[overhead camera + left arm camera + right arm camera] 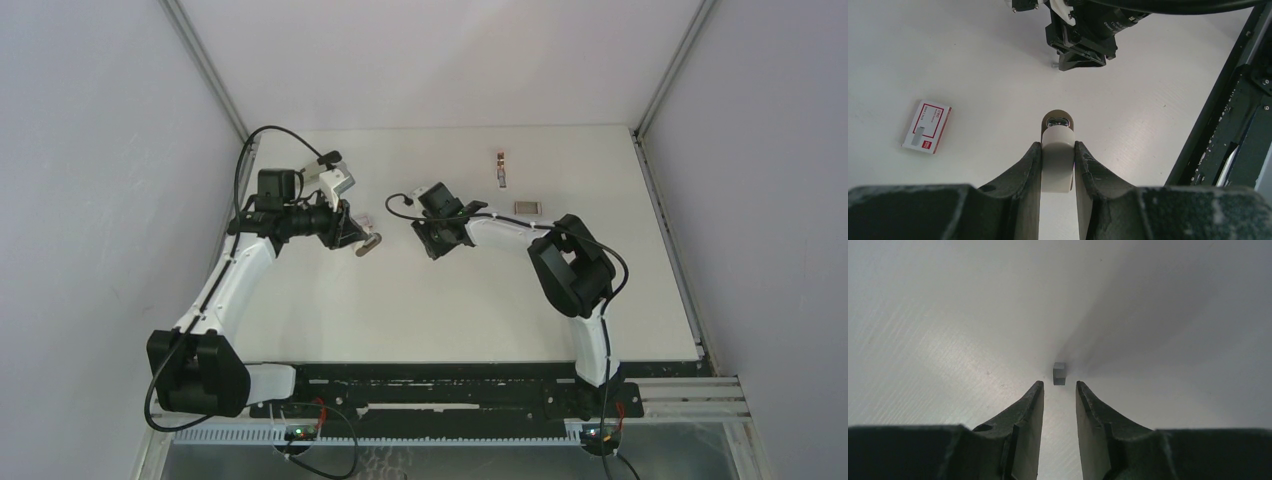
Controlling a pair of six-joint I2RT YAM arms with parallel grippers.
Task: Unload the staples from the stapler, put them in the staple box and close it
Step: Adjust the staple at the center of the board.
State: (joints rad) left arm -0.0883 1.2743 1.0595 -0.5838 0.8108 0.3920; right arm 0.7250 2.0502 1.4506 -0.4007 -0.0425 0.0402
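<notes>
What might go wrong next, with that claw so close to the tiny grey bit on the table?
The staples lie just beyond the right claw's open tips, not between them, so closing now would probably miss or flick them away. They are tiny, so any grip may slip. The stapler sticks out past the left claw gripping it and might twist loose.

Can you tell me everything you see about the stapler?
The stapler is small, with a smooth cream-white body that looks plastic and a rounded tan end with shiny metal in it. It points away from the left gripper, whose dark fingers are shut on its sides. From above, its tip sticks out over the white table. It does not touch the table.
</notes>
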